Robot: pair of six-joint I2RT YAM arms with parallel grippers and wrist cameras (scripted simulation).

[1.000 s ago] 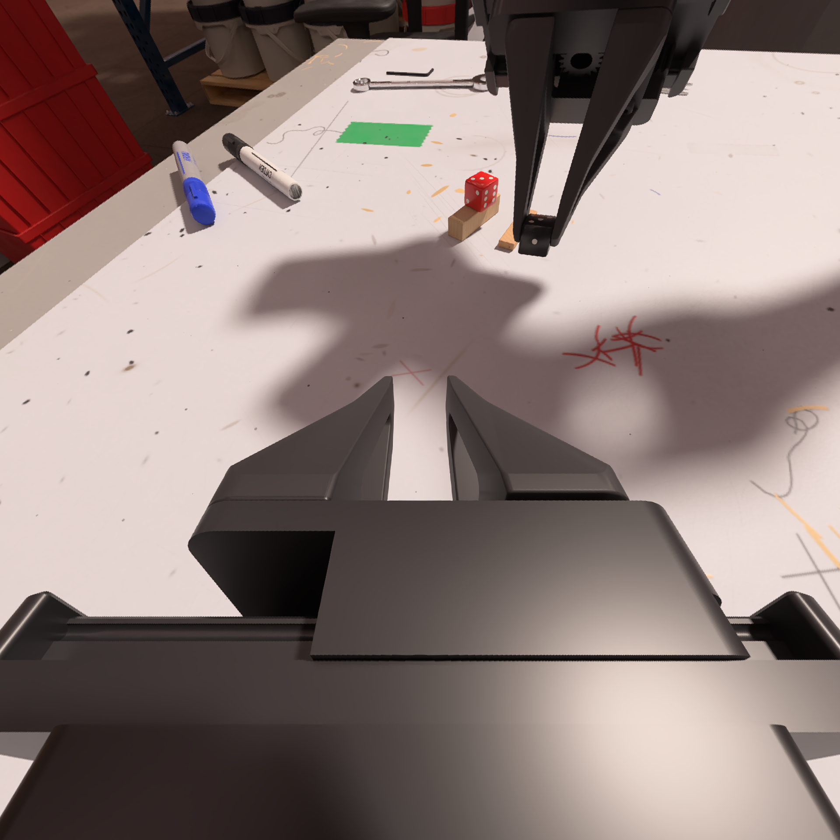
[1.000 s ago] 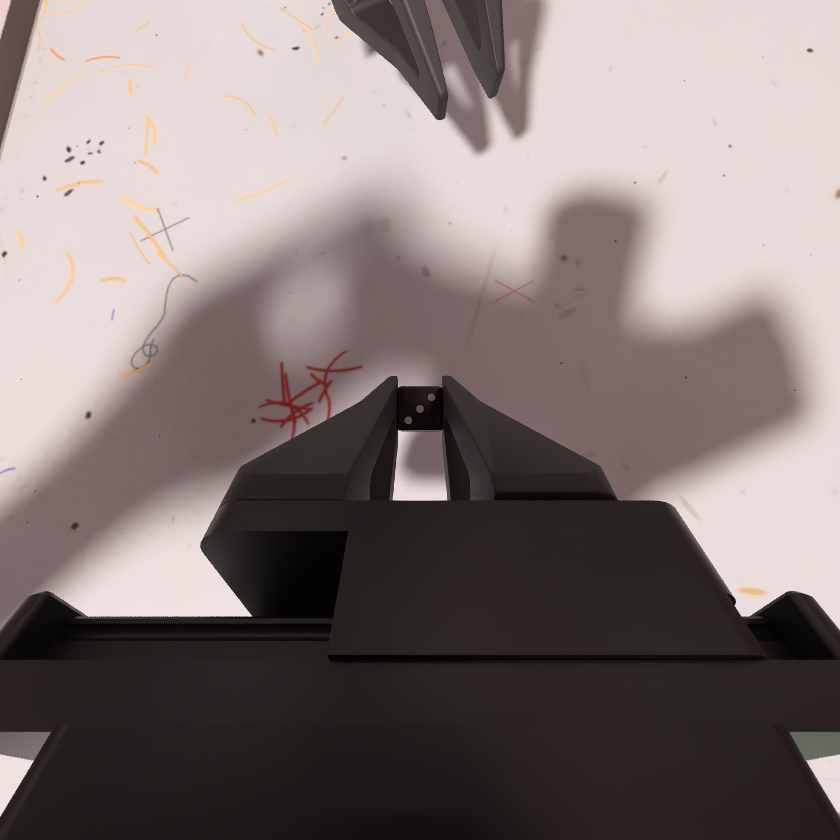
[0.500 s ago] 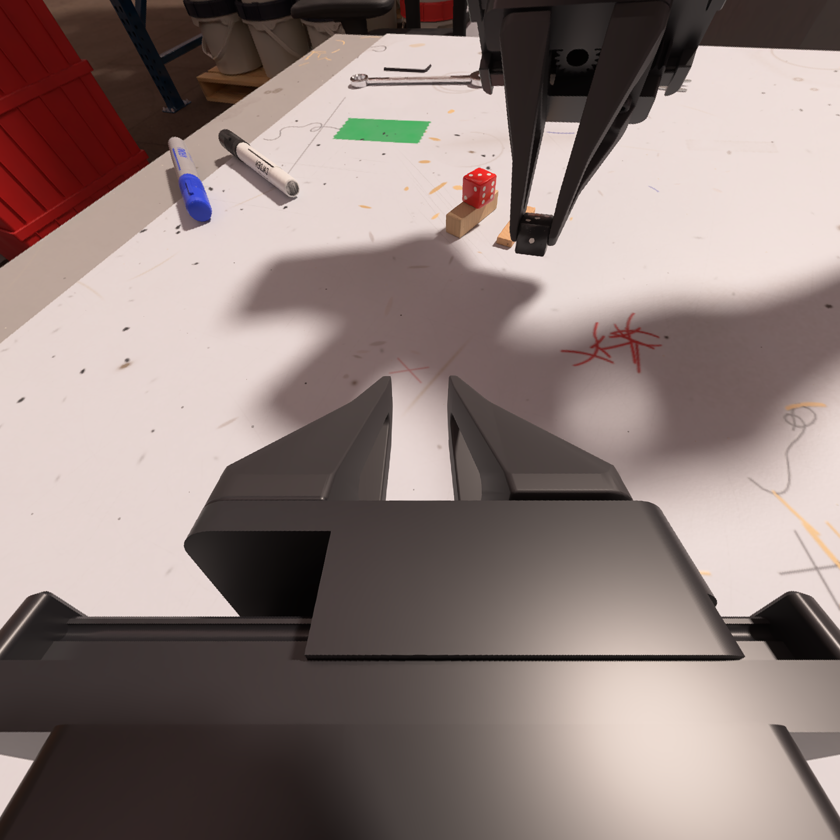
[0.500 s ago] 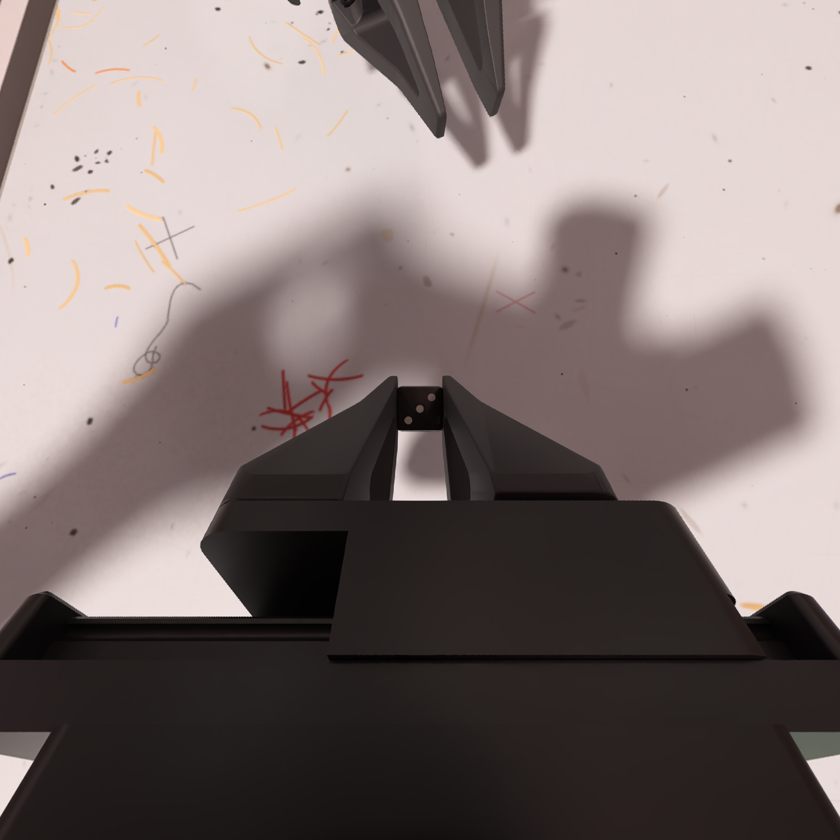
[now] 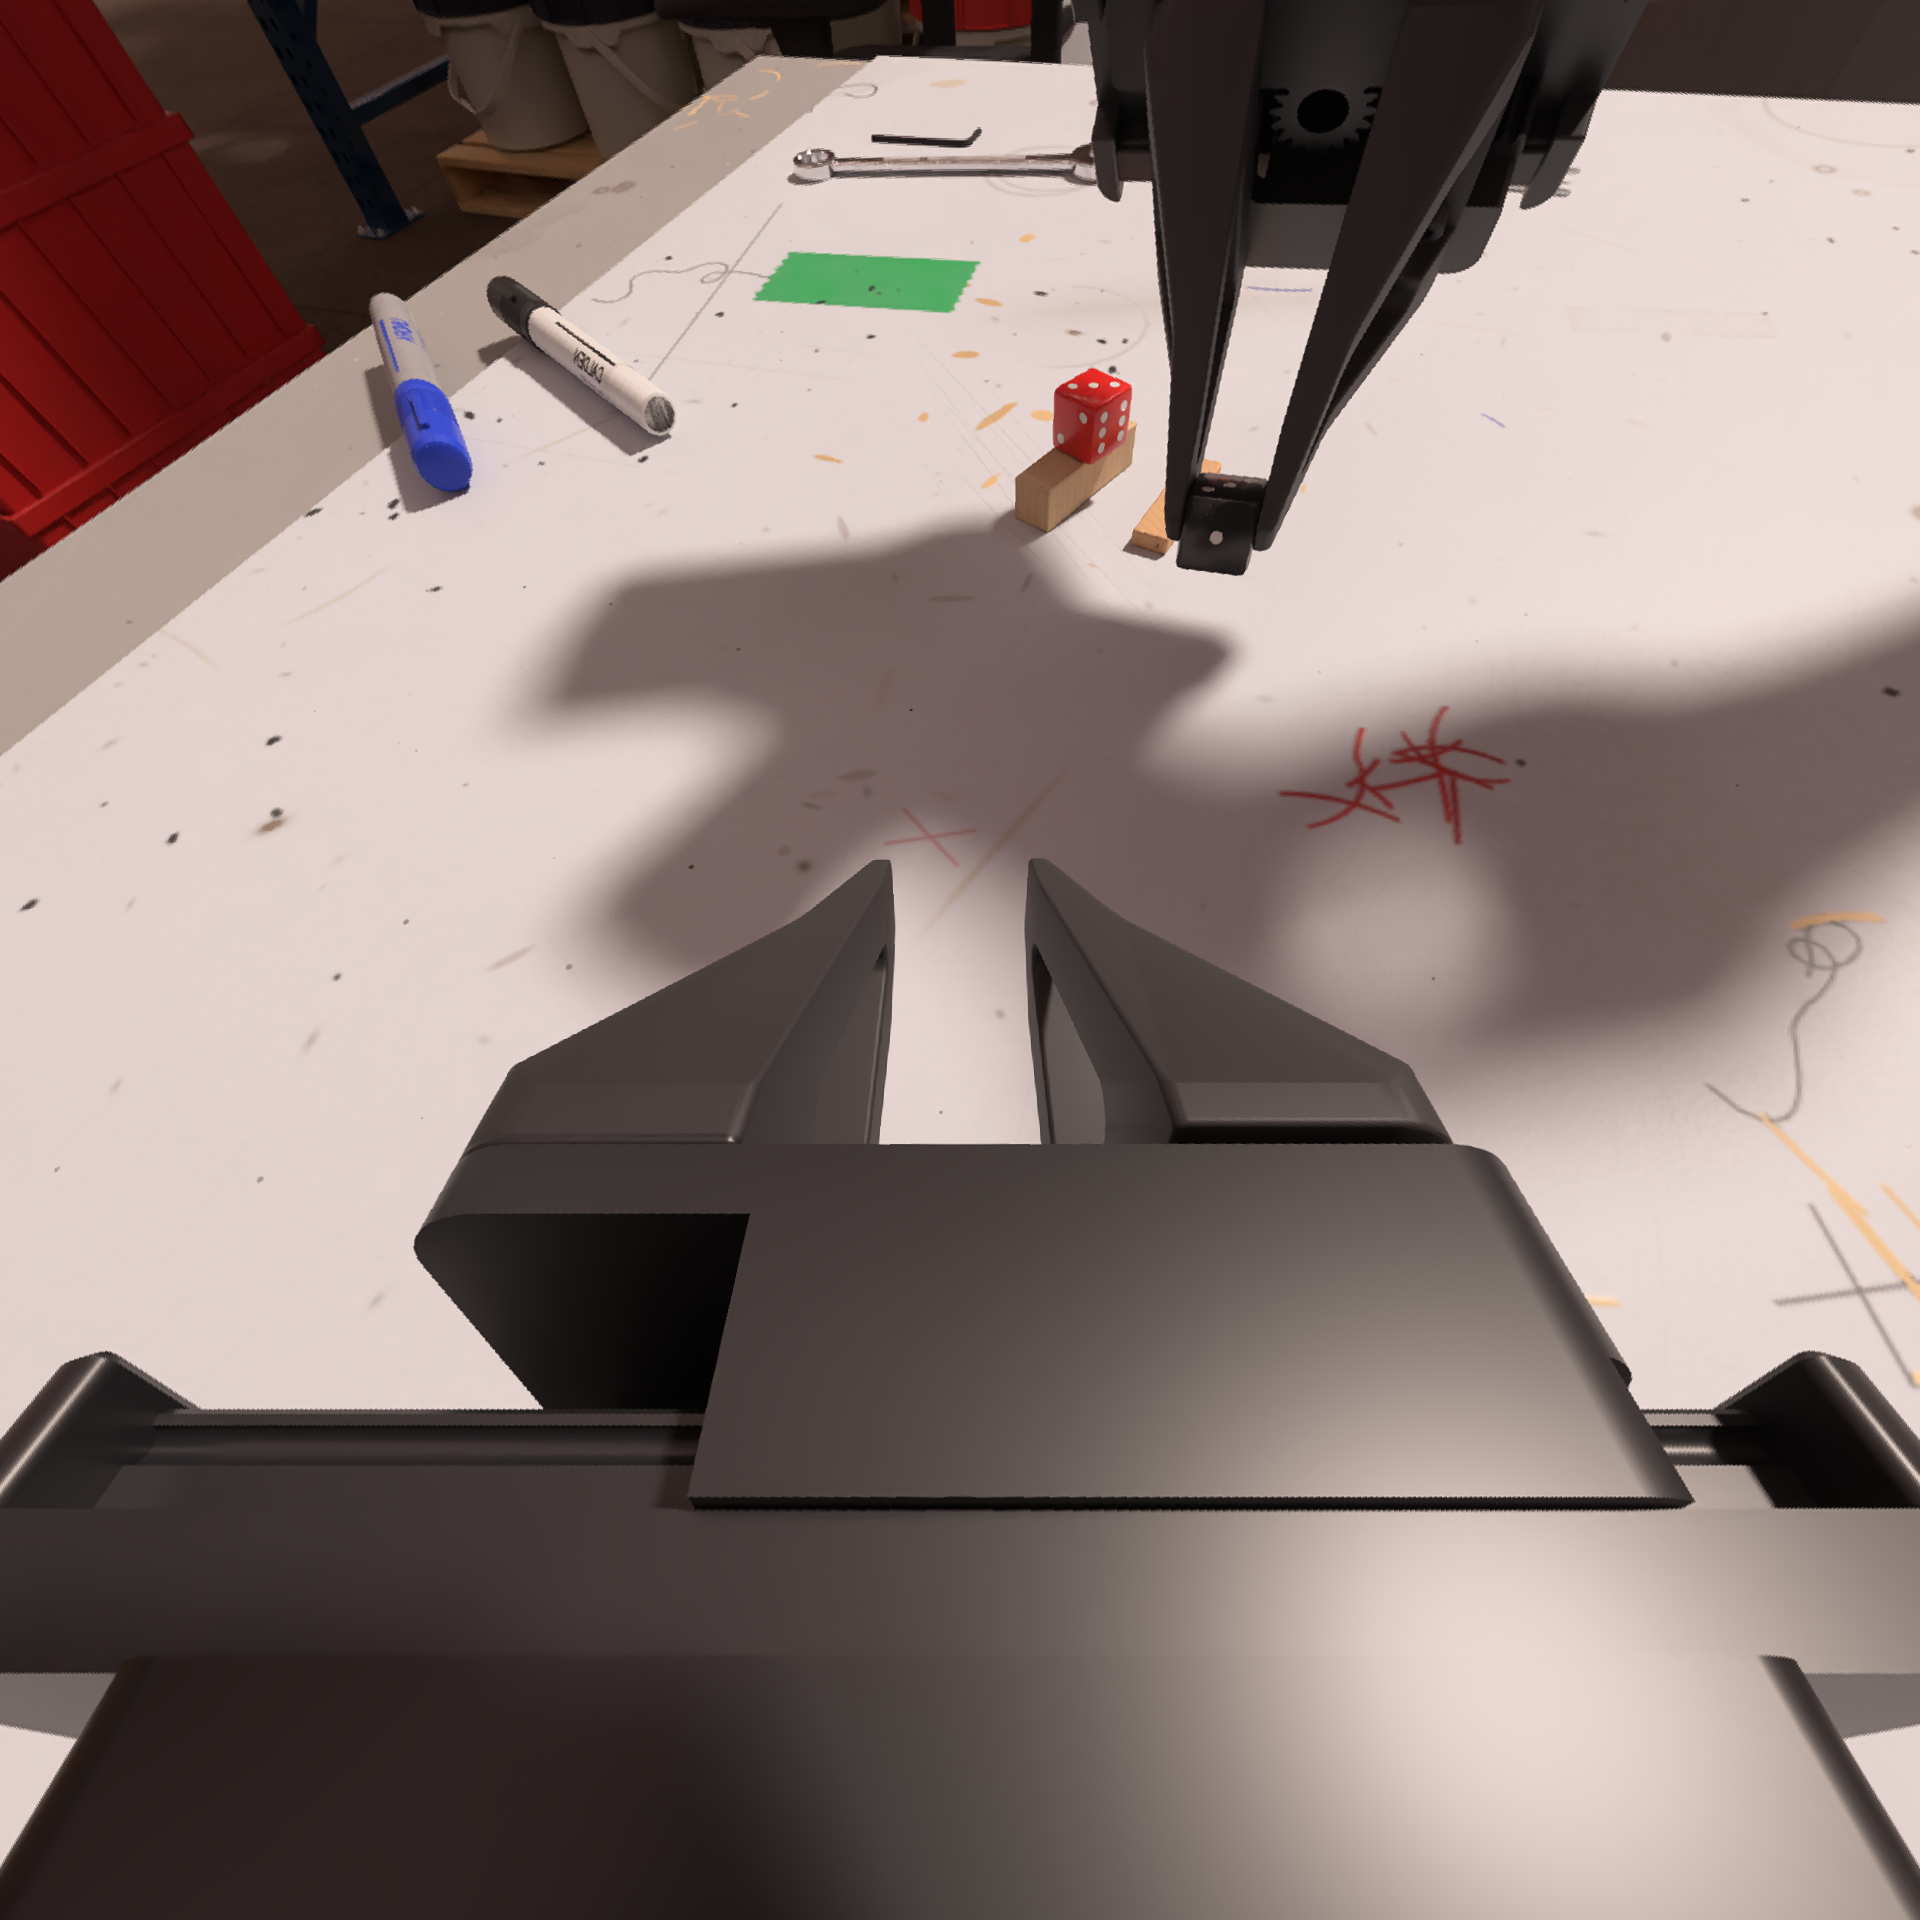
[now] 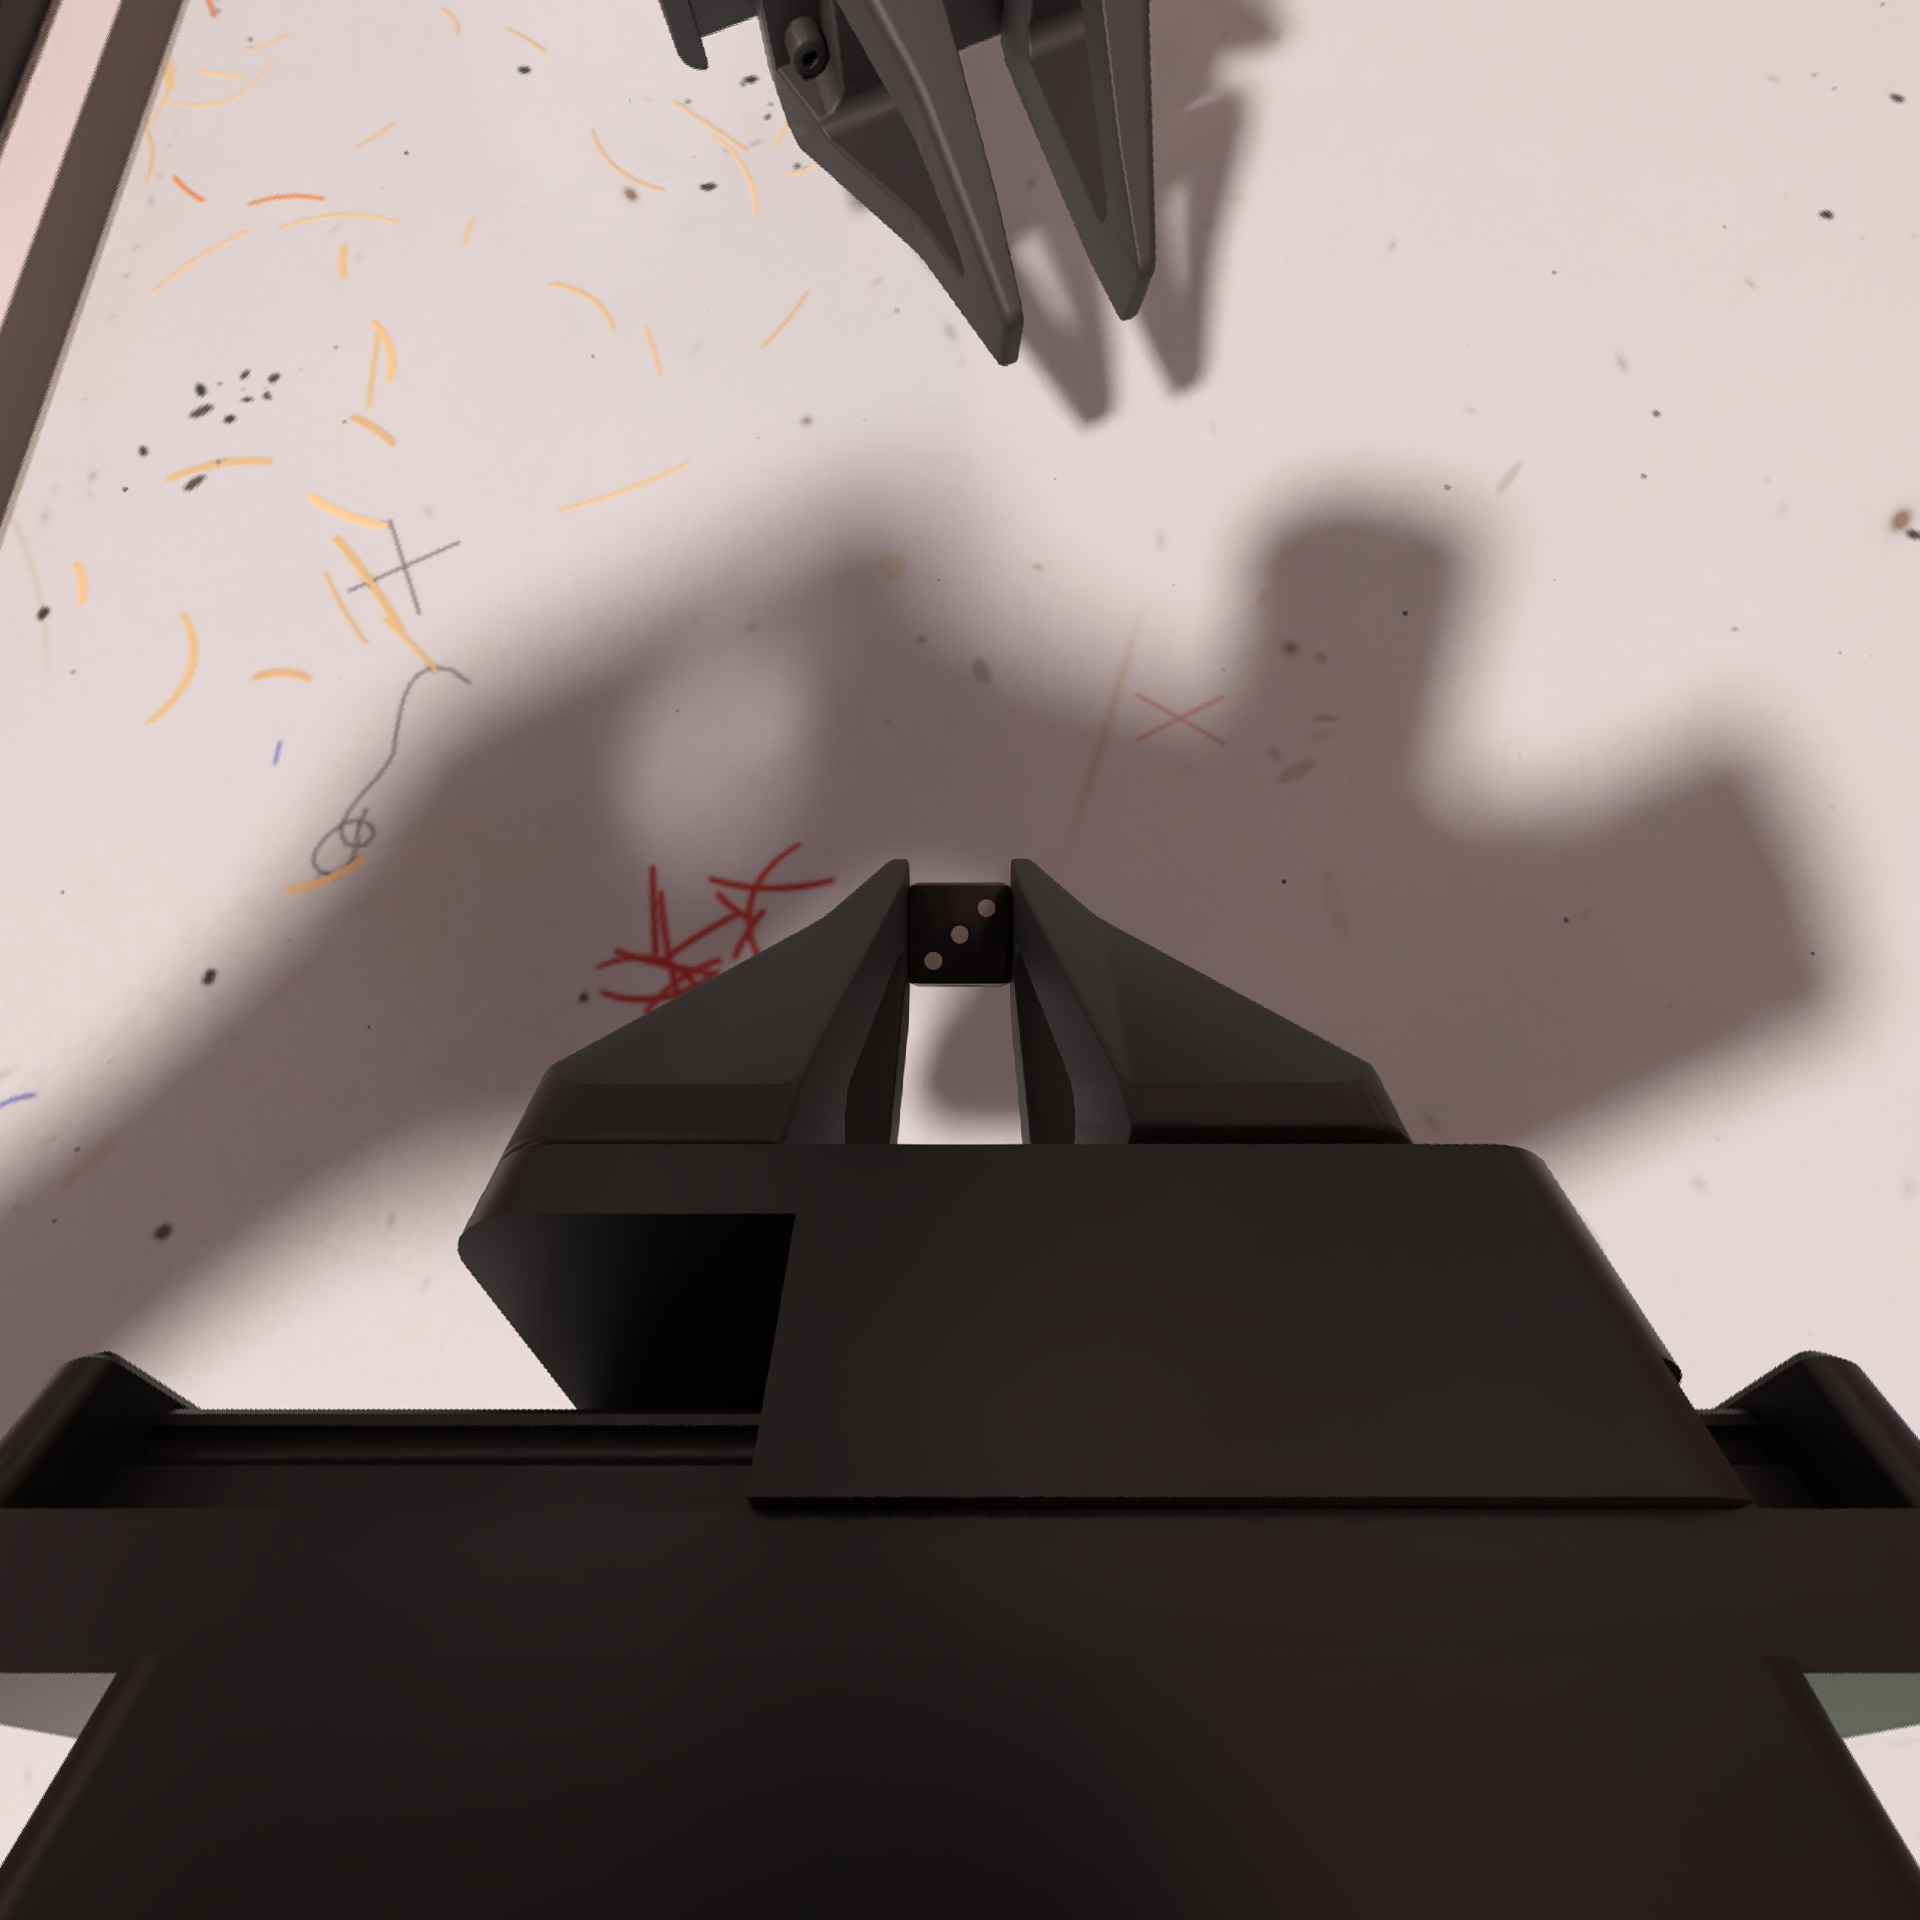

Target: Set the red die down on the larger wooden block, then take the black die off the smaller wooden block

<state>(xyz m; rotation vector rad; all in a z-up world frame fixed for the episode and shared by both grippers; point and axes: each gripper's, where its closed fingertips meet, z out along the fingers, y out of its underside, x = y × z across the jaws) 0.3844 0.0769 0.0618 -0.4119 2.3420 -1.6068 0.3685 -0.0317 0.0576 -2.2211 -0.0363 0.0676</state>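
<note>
In the left wrist view the red die (image 5: 1091,414) sits on the larger wooden block (image 5: 1070,486) at the far middle of the white table. The smaller wooden block (image 5: 1155,526) lies just right of it, partly hidden behind the right gripper (image 5: 1218,520), which is shut on the black die (image 5: 1214,530) and holds it above the table. In the right wrist view the black die (image 6: 958,933) is clamped between the tips of the right gripper (image 6: 960,883). My left gripper (image 5: 958,883) is slightly open and empty, nearer on the table; it also shows in the right wrist view (image 6: 1070,322).
A blue marker (image 5: 421,395) and a black-capped marker (image 5: 582,353) lie at the far left near the table edge. A green patch (image 5: 868,281), a wrench (image 5: 935,161) and a hex key (image 5: 927,135) lie at the back. A red crate (image 5: 114,260) stands off the table, left.
The right gripper has moved a little with the black die in it, away from the smaller block. The left gripper has moved forward slightly. The red die has stayed on the larger block.
</note>
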